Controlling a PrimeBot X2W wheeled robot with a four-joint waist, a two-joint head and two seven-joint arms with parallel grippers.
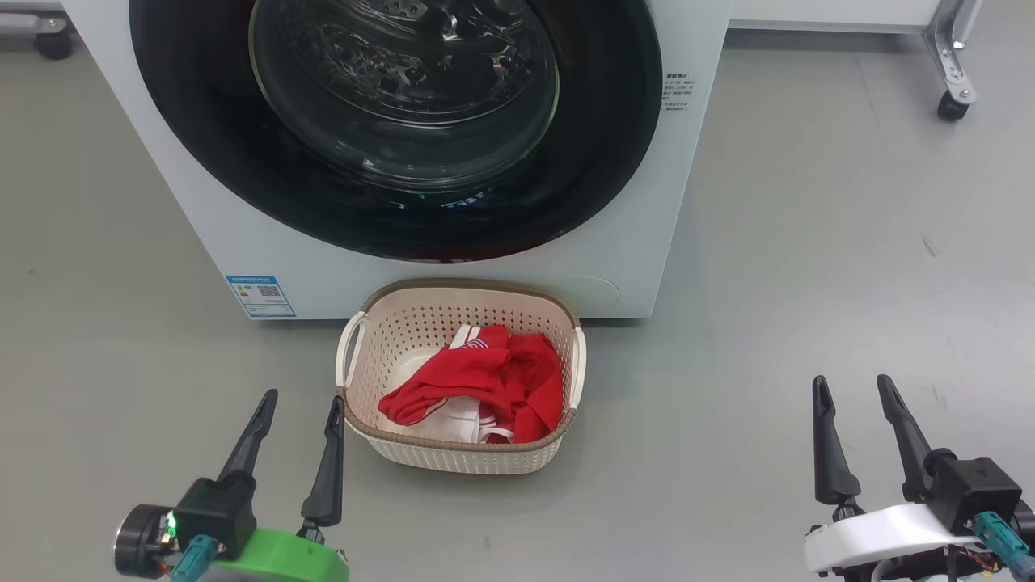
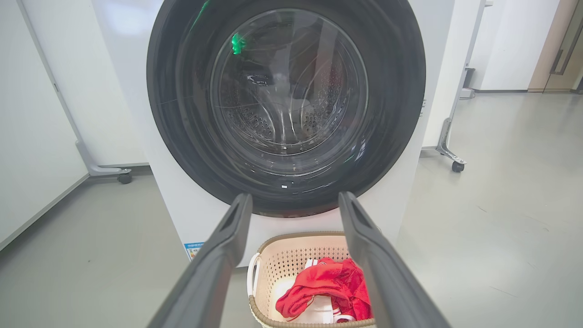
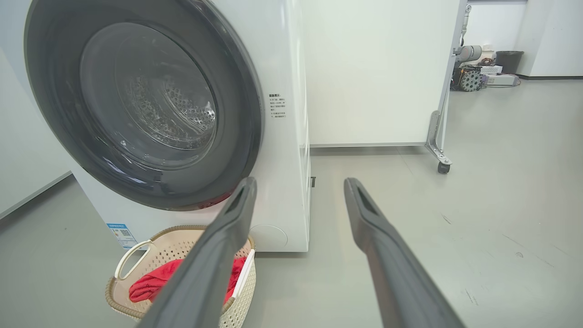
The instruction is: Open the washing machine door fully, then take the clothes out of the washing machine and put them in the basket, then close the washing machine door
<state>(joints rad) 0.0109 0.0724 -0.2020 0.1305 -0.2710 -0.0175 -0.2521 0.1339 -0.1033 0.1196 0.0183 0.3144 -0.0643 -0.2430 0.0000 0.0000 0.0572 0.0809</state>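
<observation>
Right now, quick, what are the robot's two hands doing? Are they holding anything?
Left gripper: open, holding nothing.
Right gripper: open, holding nothing.

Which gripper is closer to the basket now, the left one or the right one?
Left. The left gripper stands open just beside the left side of the basket, its inner finger almost at the rim. The right gripper, also open, is far off to its right.

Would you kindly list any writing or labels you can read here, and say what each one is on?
Blue sticker on the washing machine, lower left: print and a square code, too small to read.
Grey printed block right of the door: too blurred to read.
No quotable text anywhere.
</observation>
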